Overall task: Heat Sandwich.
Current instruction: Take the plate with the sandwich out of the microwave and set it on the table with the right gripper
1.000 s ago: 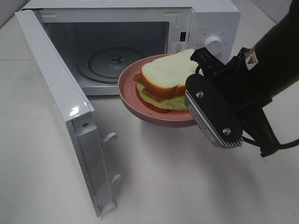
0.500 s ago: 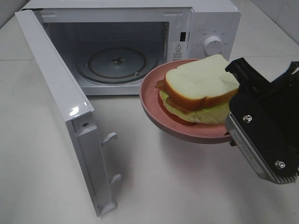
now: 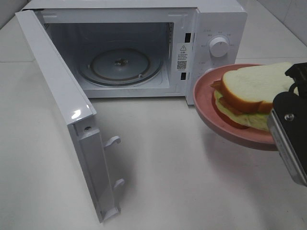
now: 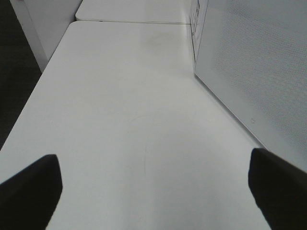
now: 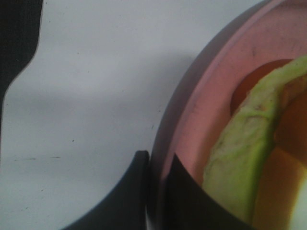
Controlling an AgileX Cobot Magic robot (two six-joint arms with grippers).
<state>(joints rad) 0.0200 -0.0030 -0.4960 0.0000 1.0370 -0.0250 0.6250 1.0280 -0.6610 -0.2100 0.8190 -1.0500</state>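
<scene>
One sandwich (image 3: 254,96) beside right gripper (image 5: 156,165).

Black right tool (image 3: 292,120) with silver ribbed plate, two screws.

Right gripper (image 5: 156,165), pinching the rim of the pink plate (image 3: 206,103), has carried plate and sandwich (image 3: 249,93) rightward from the open microwave (image 3: 211,24) mouth to beside its dial panel.

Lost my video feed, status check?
Right hand shut on round pink plate rim, white-bread sandwich aboard, held beside white microwave. Left hand open, empty. Door open, path clear.
</scene>
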